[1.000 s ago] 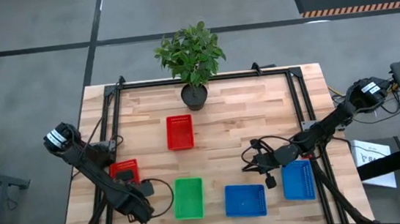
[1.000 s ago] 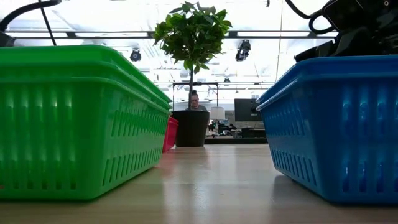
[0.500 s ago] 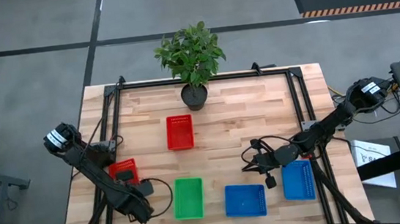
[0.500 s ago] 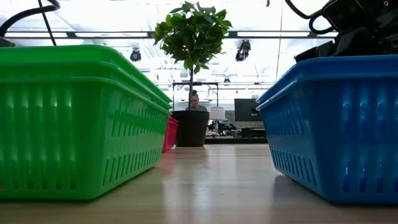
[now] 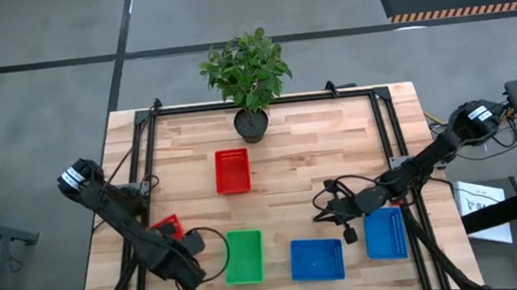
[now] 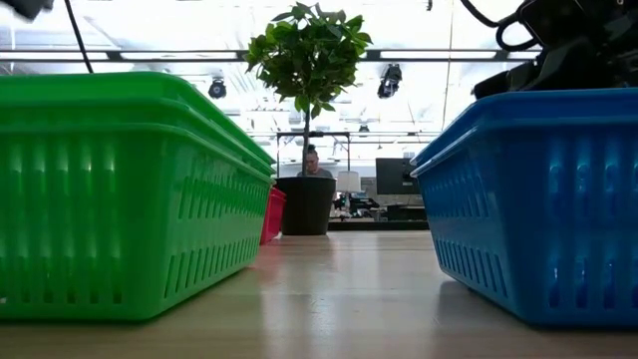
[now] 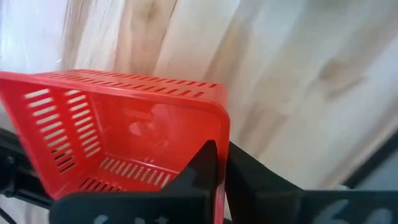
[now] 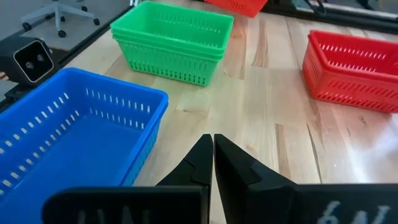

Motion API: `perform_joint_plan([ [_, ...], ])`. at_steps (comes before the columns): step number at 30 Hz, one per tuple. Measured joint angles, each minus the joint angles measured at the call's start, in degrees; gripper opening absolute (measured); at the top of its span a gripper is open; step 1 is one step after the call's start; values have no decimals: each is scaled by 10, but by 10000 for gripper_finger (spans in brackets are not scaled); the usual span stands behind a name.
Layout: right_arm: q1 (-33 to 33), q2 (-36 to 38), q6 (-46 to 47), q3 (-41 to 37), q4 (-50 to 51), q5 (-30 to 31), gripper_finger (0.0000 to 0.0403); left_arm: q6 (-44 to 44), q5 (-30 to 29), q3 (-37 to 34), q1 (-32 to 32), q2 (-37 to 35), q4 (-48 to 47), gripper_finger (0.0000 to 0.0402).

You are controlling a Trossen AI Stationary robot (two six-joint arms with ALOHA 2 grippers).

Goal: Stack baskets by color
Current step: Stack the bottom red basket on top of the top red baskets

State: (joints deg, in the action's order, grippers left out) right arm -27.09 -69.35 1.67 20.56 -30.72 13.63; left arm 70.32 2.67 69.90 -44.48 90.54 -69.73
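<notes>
at the table's left front, your left gripper (image 7: pixel 217 180) pinches the rim of a red basket (image 7: pixel 118 134), tilted, with slotted walls. the green basket stack (image 5: pixel 244 256) is beside it. the right gripper (image 8: pixel 213 163), fingers pressed together, hangs near two blue baskets (image 5: pixel 318 258).

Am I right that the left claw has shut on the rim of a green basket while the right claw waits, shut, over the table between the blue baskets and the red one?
Not quite: the basket is red, not green. The left wrist view shows the left claw shut on the rim of a red basket. The rest holds: the right claw waits shut over the table.
</notes>
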Motion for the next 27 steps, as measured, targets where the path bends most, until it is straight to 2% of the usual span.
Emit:
perform_joint_plan([
  [8,2,48,-54,-1,-2,-22,9,-21,-63,112,36,7,-13,0],
  [13,15,91,-90,-5,0,-59,9,-86,-108,177,59,31,-15,0],
  [17,26,134,-99,-15,10,-62,9,-141,-121,233,81,66,-26,0],
  [23,28,179,-80,-20,78,-62,9,-220,-124,343,114,138,-109,0],
  [27,28,184,-79,-20,86,-61,9,-278,-147,423,133,178,-175,0],
])
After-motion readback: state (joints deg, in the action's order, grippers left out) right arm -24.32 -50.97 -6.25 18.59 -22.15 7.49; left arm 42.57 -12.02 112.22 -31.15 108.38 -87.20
